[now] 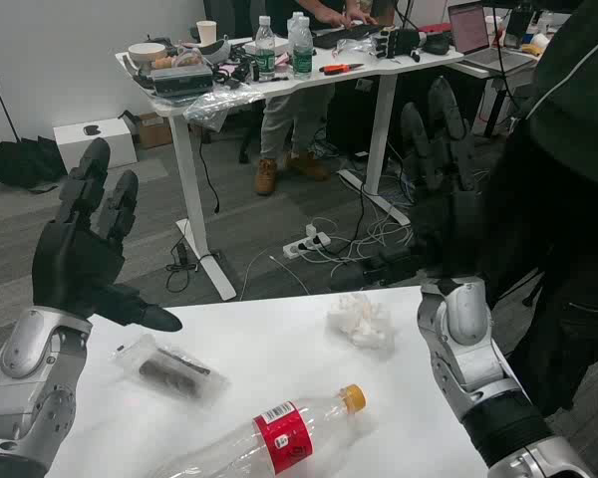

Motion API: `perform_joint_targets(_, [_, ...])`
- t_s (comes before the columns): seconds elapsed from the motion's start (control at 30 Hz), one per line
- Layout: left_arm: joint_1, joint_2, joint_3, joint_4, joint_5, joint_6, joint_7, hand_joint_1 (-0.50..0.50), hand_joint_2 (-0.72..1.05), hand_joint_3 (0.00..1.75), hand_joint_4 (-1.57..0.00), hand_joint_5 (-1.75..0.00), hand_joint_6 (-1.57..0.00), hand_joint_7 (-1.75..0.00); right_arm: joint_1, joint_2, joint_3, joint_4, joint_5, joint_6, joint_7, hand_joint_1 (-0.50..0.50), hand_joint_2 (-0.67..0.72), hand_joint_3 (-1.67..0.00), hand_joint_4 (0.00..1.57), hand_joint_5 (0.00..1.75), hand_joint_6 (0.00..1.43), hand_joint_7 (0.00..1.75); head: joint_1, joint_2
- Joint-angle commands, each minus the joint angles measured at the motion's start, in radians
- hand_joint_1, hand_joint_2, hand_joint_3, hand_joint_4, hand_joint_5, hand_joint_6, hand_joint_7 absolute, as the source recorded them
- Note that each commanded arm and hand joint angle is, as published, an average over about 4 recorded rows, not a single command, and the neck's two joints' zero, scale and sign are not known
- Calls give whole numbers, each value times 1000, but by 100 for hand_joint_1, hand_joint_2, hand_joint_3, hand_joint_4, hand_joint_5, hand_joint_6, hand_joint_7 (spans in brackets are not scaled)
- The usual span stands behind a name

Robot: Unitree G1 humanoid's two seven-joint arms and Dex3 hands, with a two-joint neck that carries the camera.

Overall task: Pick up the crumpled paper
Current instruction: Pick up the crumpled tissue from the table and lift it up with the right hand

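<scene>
Over the counter's [279, 344] left edge, the left hand [85, 254] hovered wide, empty. Crumpled paper [361, 321] lay at the far edge; a clumsy swipe could have pushed it off. To its right, the raised right hand [448, 189] seemingly spread, empty, hard to read against dark clothing.

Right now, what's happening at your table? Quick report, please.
Left hand and right hand both raised, open, holding nothing. Crumpled paper untouched on the table, nearer the right hand. Nothing blocking it.
</scene>
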Motion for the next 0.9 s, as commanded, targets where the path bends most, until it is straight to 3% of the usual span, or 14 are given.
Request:
perform_joint_targets(0.03, [16, -38, -72, 136, 33, -435, 249, -50, 105, 96, 0, 0, 0, 0, 21, -83, -74, -114, -82, 223, 154, -29, 34, 0, 0, 0, 0, 0, 41, -156])
perform_joint_targets(0.1, [16, -38, -73, 138, 33, -435, 249, -50, 105, 96, 0, 0, 0, 0, 21, -83, -74, -114, -82, 224, 154, -29, 34, 0, 0, 0, 0, 0, 25, -95])
perform_joint_targets(0.6, [12, -38, -73, 143, 33, -435, 249, -50, 105, 96, 0, 0, 0, 0, 18, -80, -74, -112, -82, 238, 163, -29, 28, 0, 0, 0, 0, 0, 24, -98])
perform_joint_targets(0.77, [8, -38, -73, 143, 33, -434, 247, -50, 105, 96, 0, 0, 0, 0, 17, -80, -76, -112, -84, 274, 183, -28, 28, 0, 0, 0, 0, 0, 22, -100])
perform_joint_targets(0.9, [11, -35, -63, 126, 36, -362, 209, -50, 105, 100, 0, 0, 0, 0, 15, -82, -78, -113, -91, 316, 197, -27, 28, 0, 0, 0, 0, 0, 27, -101])
